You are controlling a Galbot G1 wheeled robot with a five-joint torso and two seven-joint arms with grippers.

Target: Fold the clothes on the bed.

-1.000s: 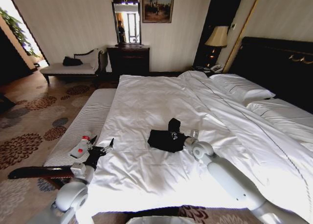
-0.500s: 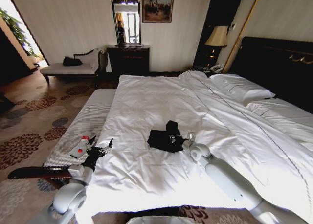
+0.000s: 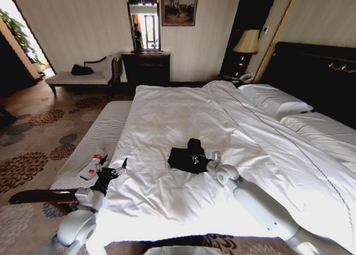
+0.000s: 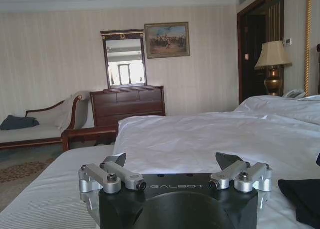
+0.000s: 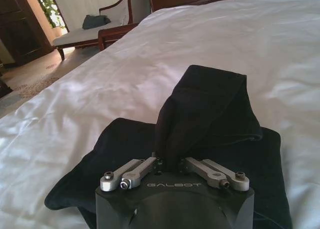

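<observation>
Right gripper (image 5: 169, 164), jaws clamped on a raised fold of the black T-shirt (image 3: 186, 156). I hold this flap pinched just ahead of the tool; in the right wrist view the cloth (image 5: 200, 119) rises from between the fingertips and arches forward, while the rest of the shirt lies flat beneath and to either side of the tool. The garment is already a compact bundle near the middle of the bed (image 3: 167, 116), on the white sheet. Its longer side appears to run across my line of reach, though the folds make this hard to judge.

Left gripper (image 3: 114, 170), jaws apart and empty, hangs over the near left edge of the bed beside the striped bench (image 3: 94, 143). From it, the shirt lies forward and well off to the right, a dark corner (image 4: 302, 199) showing at the far edge of the left wrist view. The right arm is plainly the nearer tool, so I judge the coming move depends on carrying the held flap across the bundle.
</observation>
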